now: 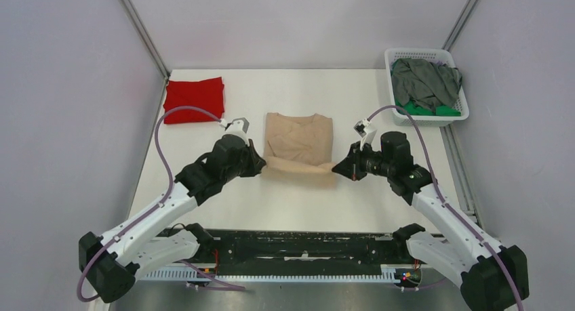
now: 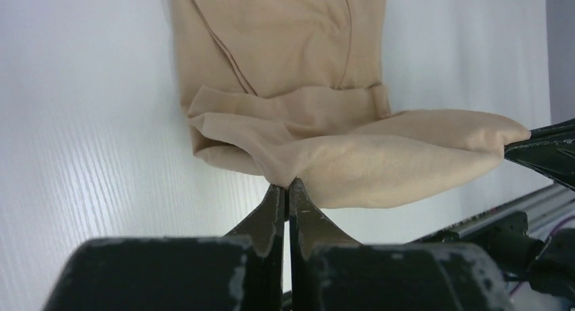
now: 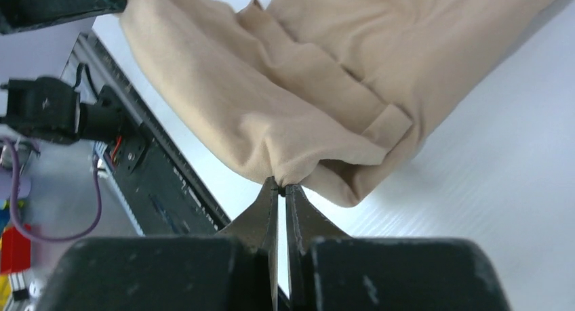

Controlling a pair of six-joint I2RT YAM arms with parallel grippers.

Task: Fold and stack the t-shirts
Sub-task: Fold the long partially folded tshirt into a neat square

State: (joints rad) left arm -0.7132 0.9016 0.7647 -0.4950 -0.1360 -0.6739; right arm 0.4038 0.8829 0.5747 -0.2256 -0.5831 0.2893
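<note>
1. Red t-shirt point(image 1: 194, 99): folded into a rough rectangle, lying flat at the far-left corner of the white table point(image 1: 203, 202), well apart from both arms
2. Left gripper point(image 2: 286, 186): jaws pressed together on the near-left corner of the beige t-shirt point(image 1: 300, 138); fabric bunches right at the fingertips
3. Beige t-shirt: centre of table, between the two grippers; far part lies flat with the neckline at the far end, near edge raised off the surface and stretched as a doubled fold from one gripper to the other
4. Right gripper point(image 3: 281, 186): jaws pinched closed on the near-right corner of the same shirt; cloth puckers at the tips
5. White basket point(image 1: 417, 52): far-right corner of table; dark grey t-shirt point(image 1: 424, 80) crumpled on top, green t-shirt point(image 1: 424, 110) showing under it at the near side
</note>
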